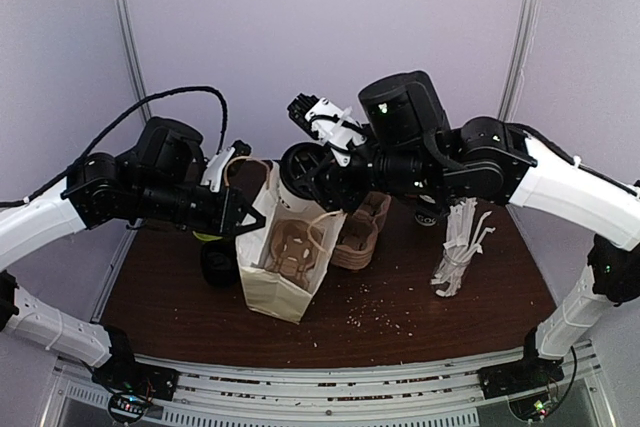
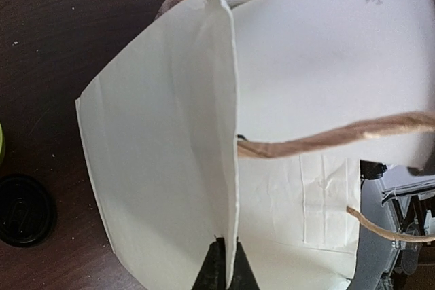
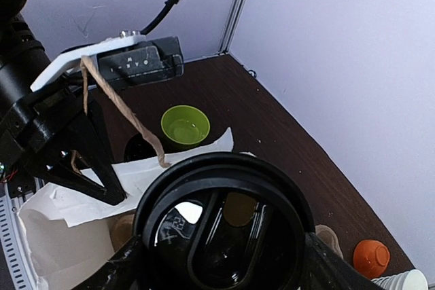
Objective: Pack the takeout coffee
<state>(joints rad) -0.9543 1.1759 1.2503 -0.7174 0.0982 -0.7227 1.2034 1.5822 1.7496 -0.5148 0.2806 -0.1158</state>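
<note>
The black plastic lid of the takeout coffee (image 3: 224,236), a white paper cup, fills the near part of the right wrist view. The right gripper (image 3: 228,266) is clenched on this cup. Its two black fingers stand wide apart and press the cup's sides just under the lid, one on each side. The right arm reaches in from the right of the dark brown wooden bench (image 1: 420,297), with the elbow raised and the wrist bent down over the white paper bag (image 1: 280,282). The cup hangs lid uppermost at the bag's open mouth. In the left wrist view its wall shows behind the bag's left wall. Whether its base rests on anything cannot be told.

The left gripper (image 2: 226,271) is fully closed and pinches the top edge of the bag's left wall between its fingertips. The left arm comes in from the left, forearm roughly level, wrist pointing right.

A brown twine handle (image 2: 340,142) crosses in front of the cup's wall. A brown moulded pulp cup carrier (image 1: 290,252) lies inside the bag. A stack of pulp carriers (image 1: 362,232) stands just right of the bag. Left of the bag sit a short black stack of lids (image 1: 218,262) and, farther back, a green bowl (image 3: 185,125). A small orange cup (image 3: 370,257) sits on the bench just beside a stack of white cups (image 3: 408,282).
</note>
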